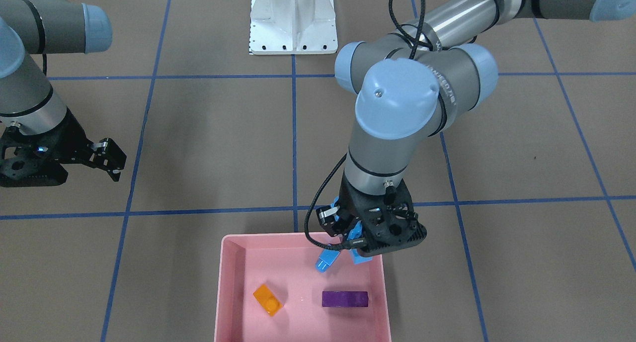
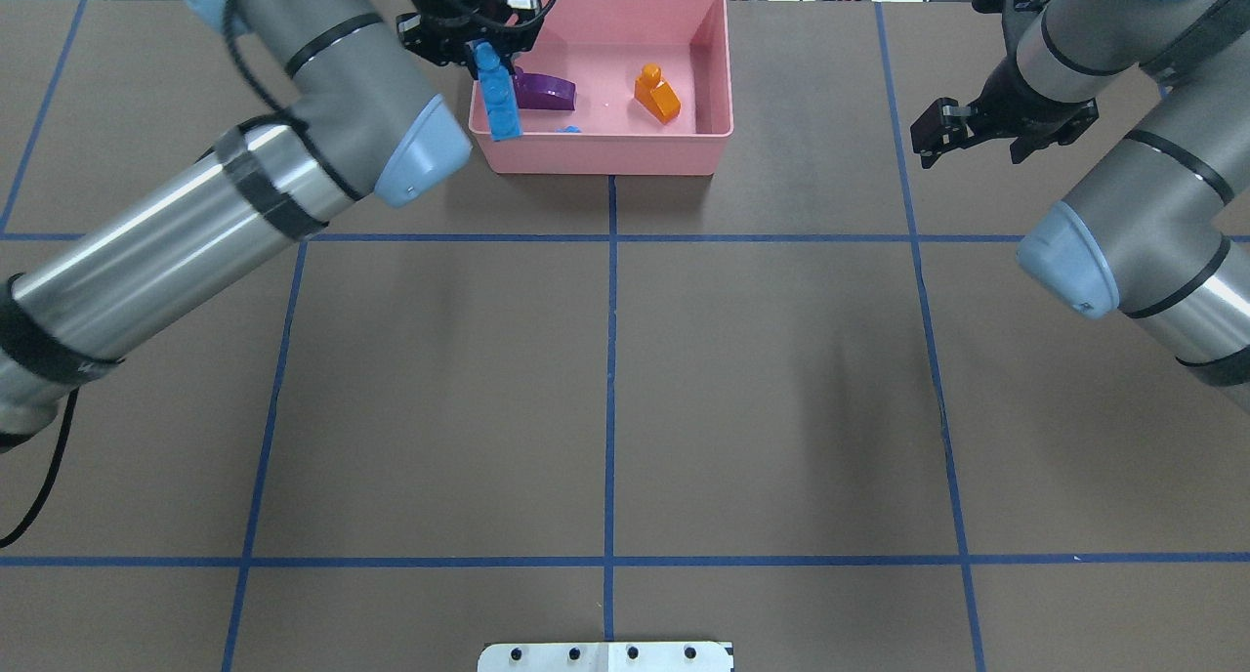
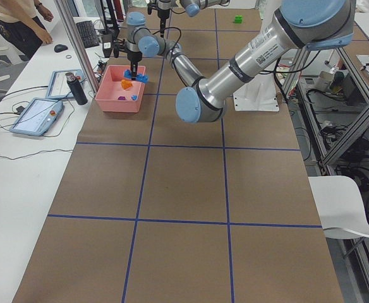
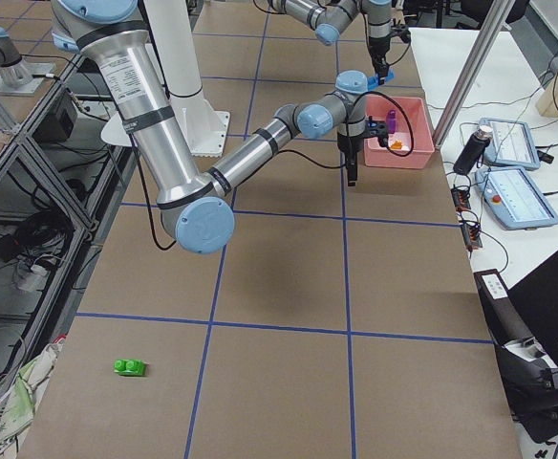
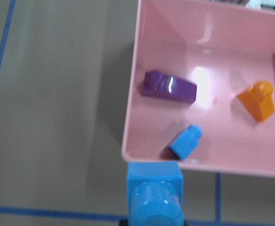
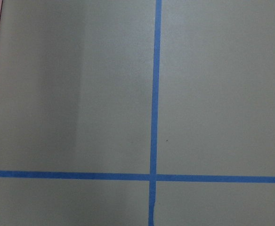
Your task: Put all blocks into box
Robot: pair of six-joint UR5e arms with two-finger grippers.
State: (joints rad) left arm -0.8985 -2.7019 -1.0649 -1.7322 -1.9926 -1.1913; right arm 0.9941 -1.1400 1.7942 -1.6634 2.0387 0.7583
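– What has the left gripper [image 2: 485,59] got?

– The long blue block [image 2: 498,105]. The jaws pinch its middle, and it hangs level at the 9 o'clock edge of the box [image 2: 605,154] in the overhead view. The left wrist camera sees it end-on at 6 o'clock: a square face with one round stud. I cannot tell whether it is inside the wall line.

– And the box itself?

– It is pink and shallow, with rounded corners and a glossy floor. Three blocks lie in it. From the wrist camera, the purple block [image 5: 169,87] is a long dark wedge at 10 o'clock. The orange block [image 5: 256,101] is at 3 o'clock with its single stud tipped up. The small blue block [image 5: 185,141] lies on its side at 6 o'clock, just beside the near wall. None of them touch.

– Any outside?

– The green block [image 4: 130,366], a two-stud piece, lies on the brown table at 7 o'clock in the right-end view, well apart from the box.

– The right gripper [image 1: 110,159]?

– Its fingers are spread with nothing between them, above the table and well apart from the box.
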